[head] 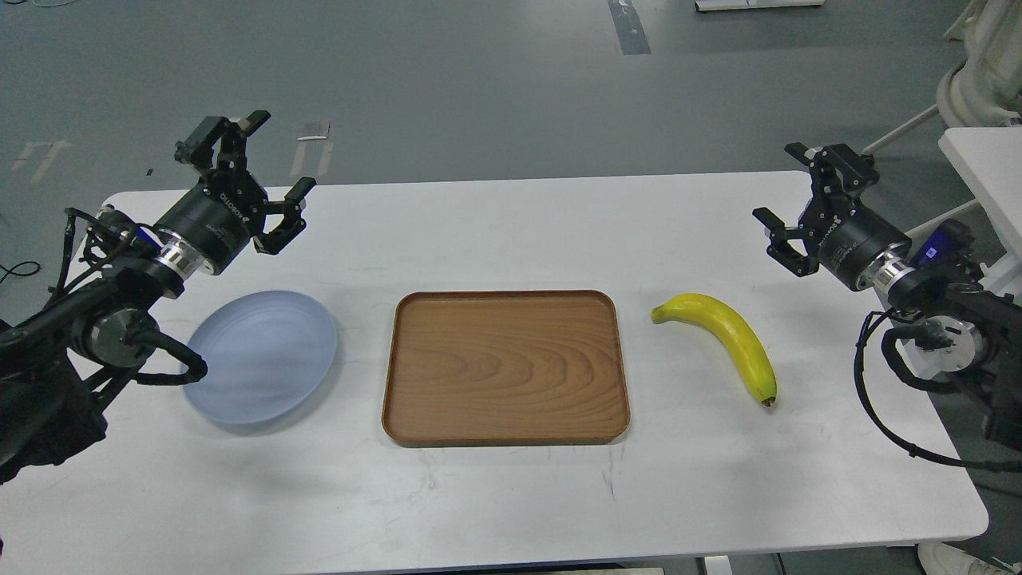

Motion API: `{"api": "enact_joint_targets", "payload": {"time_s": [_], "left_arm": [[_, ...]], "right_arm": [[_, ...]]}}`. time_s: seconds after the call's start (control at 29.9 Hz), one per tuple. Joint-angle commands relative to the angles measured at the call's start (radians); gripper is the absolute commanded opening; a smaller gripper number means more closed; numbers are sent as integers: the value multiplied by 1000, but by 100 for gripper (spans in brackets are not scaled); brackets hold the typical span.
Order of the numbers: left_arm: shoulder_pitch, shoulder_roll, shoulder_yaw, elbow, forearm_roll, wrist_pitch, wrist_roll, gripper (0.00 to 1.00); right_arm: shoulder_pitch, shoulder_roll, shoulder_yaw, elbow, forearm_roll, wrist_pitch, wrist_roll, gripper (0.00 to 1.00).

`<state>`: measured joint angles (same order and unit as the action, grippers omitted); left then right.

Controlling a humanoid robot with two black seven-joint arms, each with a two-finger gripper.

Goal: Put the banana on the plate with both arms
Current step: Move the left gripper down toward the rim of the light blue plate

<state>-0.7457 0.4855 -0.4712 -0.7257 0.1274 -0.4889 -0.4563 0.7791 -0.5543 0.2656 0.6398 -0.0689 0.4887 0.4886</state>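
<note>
A bright-yellow banana (pixel 726 339) lies on the white table right of centre, its dark tip toward me. At the left of the table rests the pale blue plate (pixel 263 355), with nothing on it. My left gripper (pixel 267 176) hangs open in the air above the table's back left, behind the plate, holding nothing. Over the table's right edge my right gripper (pixel 786 212) is open too, raised behind and to the right of the banana, apart from it.
A rectangular brown wooden tray (pixel 506 366) lies between plate and banana at the table's centre. The white table (pixel 511 495) has bare surface along its front. White furniture (pixel 986 164) stands off the table's far right.
</note>
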Motion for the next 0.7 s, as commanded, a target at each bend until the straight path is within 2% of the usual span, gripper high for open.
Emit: {"api": "enact_joint_targets", "payload": {"time_s": [0.0,0.27,0.43,0.57,0.67], "left_arm": [[3,-5,0,6,4,0,-5,99],[-11,10,13,11,12,0,1,99],[-26,71,10,12,27,0,-1,99],[-89,120,8,-11,225,0,-30,99],[-130,204,10,-110,451,0,-32,99]], "right_arm": [[2,4,0,0,0,0,0,99],[2,5,0,-2,-2,0,0,99],[6,8,-2,-3,-2,0,0,99],[12,7,-3,-3,-3,0,0,99],[16,8,-3,-3,-5,0,0,99]]}}
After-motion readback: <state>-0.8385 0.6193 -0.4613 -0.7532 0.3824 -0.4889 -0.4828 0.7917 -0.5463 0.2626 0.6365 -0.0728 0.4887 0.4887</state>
